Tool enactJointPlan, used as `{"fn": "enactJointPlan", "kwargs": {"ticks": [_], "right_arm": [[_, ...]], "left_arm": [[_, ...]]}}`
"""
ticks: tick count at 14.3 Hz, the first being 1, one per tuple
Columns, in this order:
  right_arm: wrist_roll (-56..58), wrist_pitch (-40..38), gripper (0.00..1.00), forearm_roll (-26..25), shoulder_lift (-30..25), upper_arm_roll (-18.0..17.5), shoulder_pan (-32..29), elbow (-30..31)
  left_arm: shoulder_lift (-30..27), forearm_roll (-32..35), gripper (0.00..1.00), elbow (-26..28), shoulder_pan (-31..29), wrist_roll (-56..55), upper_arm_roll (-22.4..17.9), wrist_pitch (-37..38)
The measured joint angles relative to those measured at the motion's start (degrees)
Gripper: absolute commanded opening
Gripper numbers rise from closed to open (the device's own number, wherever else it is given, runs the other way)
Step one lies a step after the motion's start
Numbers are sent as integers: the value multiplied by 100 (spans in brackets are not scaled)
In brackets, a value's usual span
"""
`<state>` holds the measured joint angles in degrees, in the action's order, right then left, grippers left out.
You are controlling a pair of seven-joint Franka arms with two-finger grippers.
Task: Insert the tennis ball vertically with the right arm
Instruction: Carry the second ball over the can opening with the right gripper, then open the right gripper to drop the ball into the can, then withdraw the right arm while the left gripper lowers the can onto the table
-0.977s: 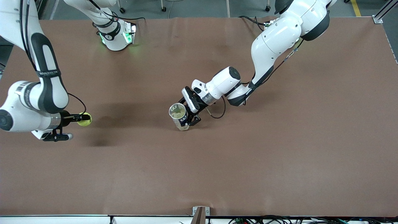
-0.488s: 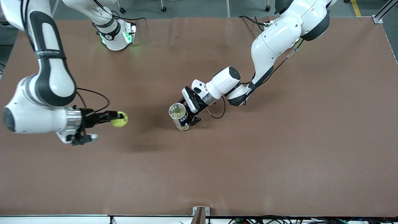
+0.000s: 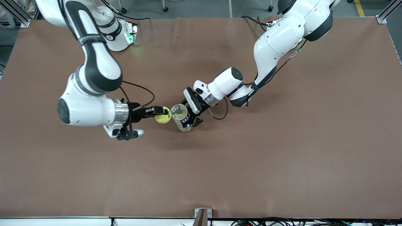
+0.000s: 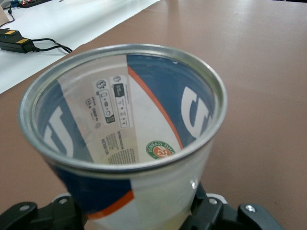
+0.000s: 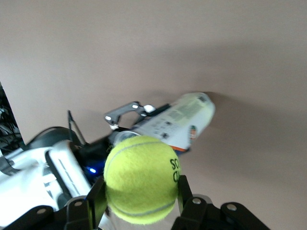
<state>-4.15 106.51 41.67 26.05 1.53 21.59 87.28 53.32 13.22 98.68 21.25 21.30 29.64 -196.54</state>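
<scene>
Now the right gripper (clamping tennis ball) nears the upright can.

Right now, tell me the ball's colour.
Yellow-green, with a pale seam; the ball shows best in the right wrist view.

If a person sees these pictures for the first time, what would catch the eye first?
Probably the bright yellow tennis ball, gripped in the right gripper in the air just beside the open mouth of the can, near the middle of the table. Next comes that can itself, a clear tube with a metal rim and a blue and white label, which the left gripper holds upright on the table.
</scene>
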Motion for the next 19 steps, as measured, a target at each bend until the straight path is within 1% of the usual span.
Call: {"fn": "enactJointPlan", "kwargs": {"ticks": [3,7,8,9,10,11,19], "right_arm": [[-237,152,7,8,87,0,333,0],[-239,157,9,8,159,67,335,0],[-239,156,20,8,159,73,333,-1],[-239,155,64,8,159,73,336,-1],[-239,155,99,8,159,72,341,0],[-239,155,100,8,159,70,344,0],[-239,99,100,4,159,74,345,0]], "left_arm": [[0,0,79,-1,0,0,0,0],[0,0,79,-2,0,0,0,0],[0,0,79,-2,0,0,0,0],[0,0,79,-2,0,0,0,0],[0,0,79,-3,0,0,0,0],[0,0,79,-3,0,0,0,0],[4,0,79,-3,1,0,-1,-2]]}}
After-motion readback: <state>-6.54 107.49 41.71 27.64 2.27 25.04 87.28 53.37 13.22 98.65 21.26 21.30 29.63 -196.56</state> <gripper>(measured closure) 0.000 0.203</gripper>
